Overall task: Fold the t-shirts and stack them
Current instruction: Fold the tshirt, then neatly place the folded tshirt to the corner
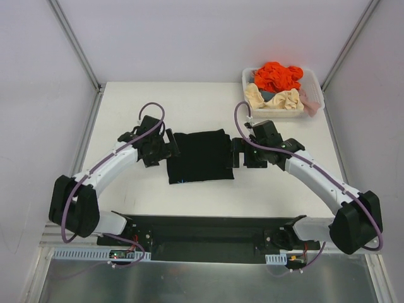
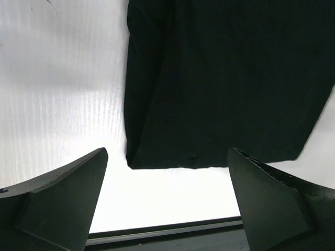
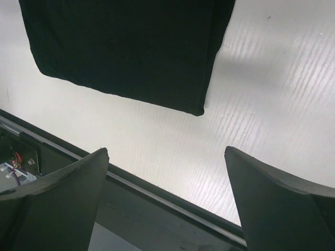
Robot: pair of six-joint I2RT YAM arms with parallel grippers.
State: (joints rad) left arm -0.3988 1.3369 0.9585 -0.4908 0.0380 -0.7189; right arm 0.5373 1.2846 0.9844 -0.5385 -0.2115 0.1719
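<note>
Flat on the table [image 1: 126, 107], squarely between the 2 sets of jaws: black t-shirt [image 1: 199, 156], already down to a compact rectangle. Just off 1 side edge of it, left gripper [image 1: 168, 149]; just off the opposite edge, right gripper [image 1: 237, 154]; neither touching cloth as far as the top view shows. Both spread fully wide, holding nothing. From the left wrist: near corner of the black cloth ahead of and between the fingers [image 2: 68, 193], doubled edge running away from the jaws. From the right wrist: the other near corner ahead of the jaws, cloth spreading toward 1 finger, bare table ahead of the other. Well beyond the right jaws, heaped unfolded in the white basket [image 1: 285, 114]: orange t-shirt [image 1: 278, 76], cream t-shirt [image 1: 270, 97], pink t-shirt [image 1: 310, 100], grey-blue t-shirt. Reads as 1 shirt nearly done, at least 4 to go. Step in hand, by judgement: either 1 last fold across, or leave it and reach for the basket. For a last fold: come down on the 2 near corners together, pinch every layer, lift low, carry both sides at an even pace, lay down without dragging. Risk: catching only the top layer and peeling the fold apart.
</note>
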